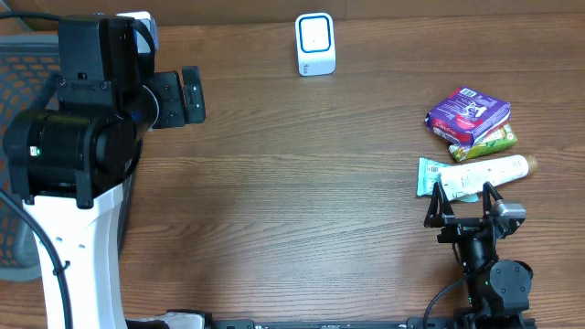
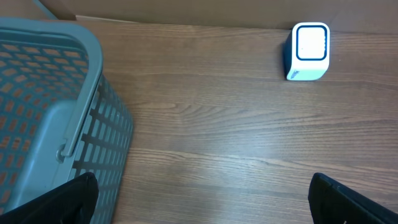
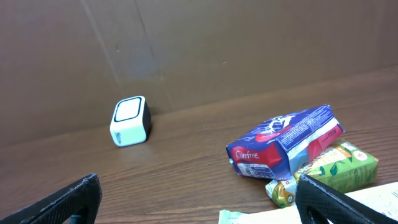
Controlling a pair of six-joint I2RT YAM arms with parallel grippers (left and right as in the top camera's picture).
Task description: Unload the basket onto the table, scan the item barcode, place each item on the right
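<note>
**A:** Which way does the white tube lie?

**B:** Flat on the counter, right side. In the overhead view its long axis runs left to right, with a teal packet under its left end and the cap on the right. It sits just below the green packet.

**A:** And each claw?

**B:** The right claw has its jaws spread full, over the tube's near edge, gripping nothing. Whether it touches the tube cannot be told. The left claw is equally wide and empty, beside the basket, facing the scanner.
</note>
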